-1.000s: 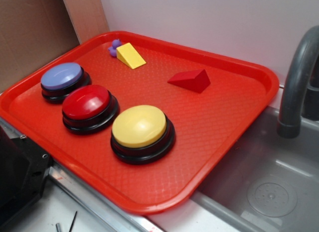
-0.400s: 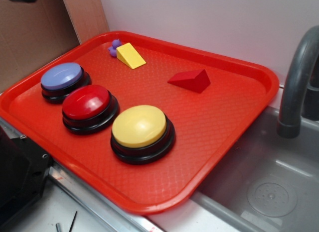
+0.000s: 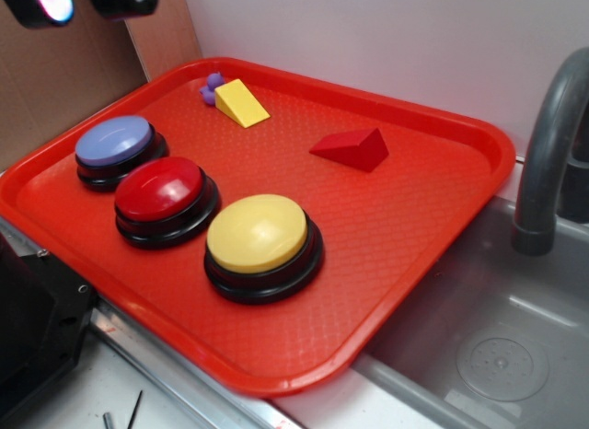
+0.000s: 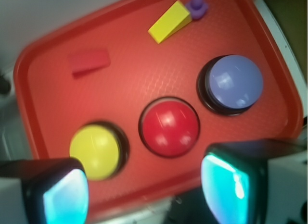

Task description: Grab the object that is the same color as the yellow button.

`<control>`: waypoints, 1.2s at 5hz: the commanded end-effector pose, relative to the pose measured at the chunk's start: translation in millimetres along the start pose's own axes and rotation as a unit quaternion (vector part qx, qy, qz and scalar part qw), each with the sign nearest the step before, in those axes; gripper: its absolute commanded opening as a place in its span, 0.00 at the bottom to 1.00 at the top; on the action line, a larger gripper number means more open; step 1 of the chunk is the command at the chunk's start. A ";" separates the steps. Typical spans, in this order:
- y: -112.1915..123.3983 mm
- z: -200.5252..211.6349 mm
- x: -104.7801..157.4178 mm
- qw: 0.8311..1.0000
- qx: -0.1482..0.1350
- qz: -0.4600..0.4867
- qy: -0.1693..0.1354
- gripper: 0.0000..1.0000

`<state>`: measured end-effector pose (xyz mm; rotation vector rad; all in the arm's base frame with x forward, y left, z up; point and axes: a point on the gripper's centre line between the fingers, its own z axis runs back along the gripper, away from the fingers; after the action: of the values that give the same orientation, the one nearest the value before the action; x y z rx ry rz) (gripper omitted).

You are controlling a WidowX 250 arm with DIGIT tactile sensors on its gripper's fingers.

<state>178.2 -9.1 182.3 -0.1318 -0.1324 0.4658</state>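
— Three buttons on the tray [image 3: 433, 208]; which thing matches the yellow button [image 3: 258, 234]?

— That yellow wedge [image 3: 241, 102] at the far rim, touching the purple duck [image 3: 213, 86]. My gripper [image 4: 144, 188] hangs high, jaws spread, empty. I'd come down square across its narrow sides, clear of the duck.

— Anything unclear?

— Exterior view cuts off most of me; wrist view is blurry.
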 end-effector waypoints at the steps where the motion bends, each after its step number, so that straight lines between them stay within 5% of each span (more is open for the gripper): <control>1: -9.1 -30.3 42.0 0.992 0.004 0.109 -0.064 1.00; 2: -7.1 -45.3 60.1 0.982 0.013 0.162 -0.093 1.00; 4: -3.3 -83.6 105.1 0.937 0.045 0.314 -0.144 1.00; 6: 6.6 -113.5 139.8 0.911 0.085 0.367 -0.170 1.00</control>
<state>312.9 37.9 63.3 0.1206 -0.3335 1.2381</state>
